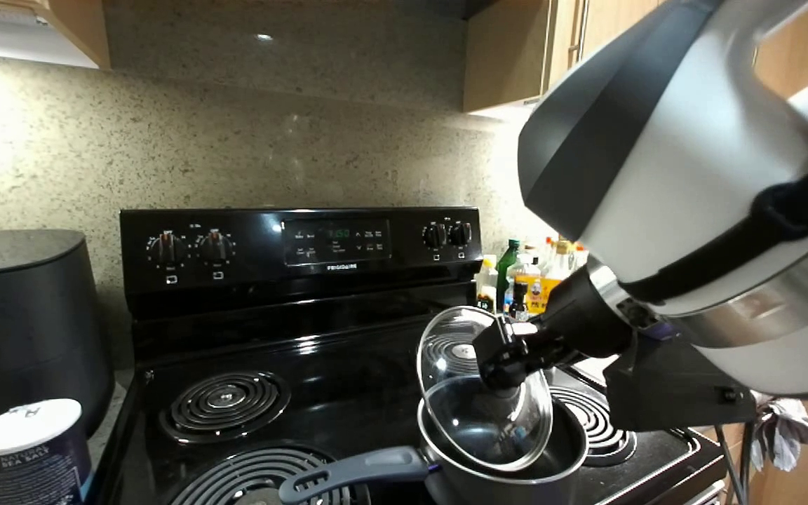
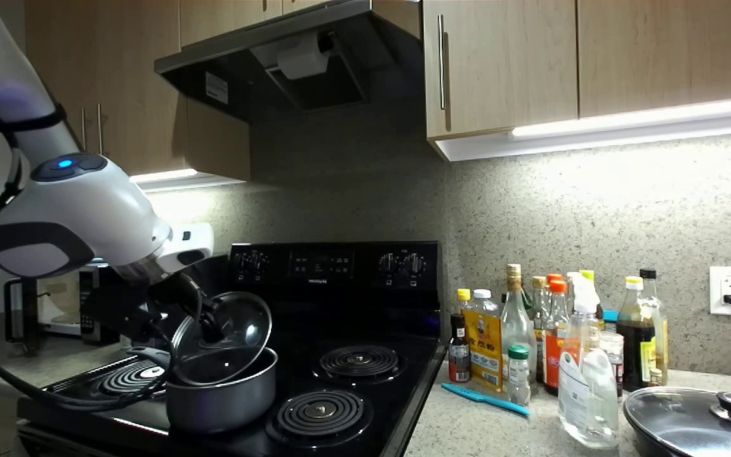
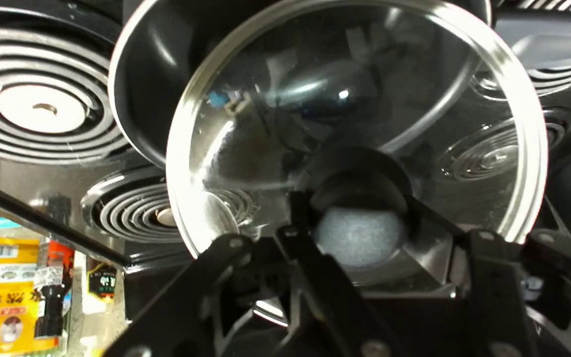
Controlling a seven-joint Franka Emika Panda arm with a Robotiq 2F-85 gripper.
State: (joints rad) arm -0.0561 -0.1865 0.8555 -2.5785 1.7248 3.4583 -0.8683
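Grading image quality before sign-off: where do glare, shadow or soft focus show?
Wrist view: bright glare edges the glass lid, reflections lie across it, and its knob looks soft; in an exterior view, the backsplash is washed out at far left; in an exterior view, the range hood is dark underneath.

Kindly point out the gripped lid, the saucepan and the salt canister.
Gripped lid (image 3: 350,126), in the wrist view: its glass.
Saucepan (image 2: 223,404), in an exterior view: its outer wall.
Salt canister (image 1: 31,463), in an exterior view: its label.

The white arm (image 2: 102,212) wears black cables (image 2: 89,404) and a black pincer (image 3: 359,218)
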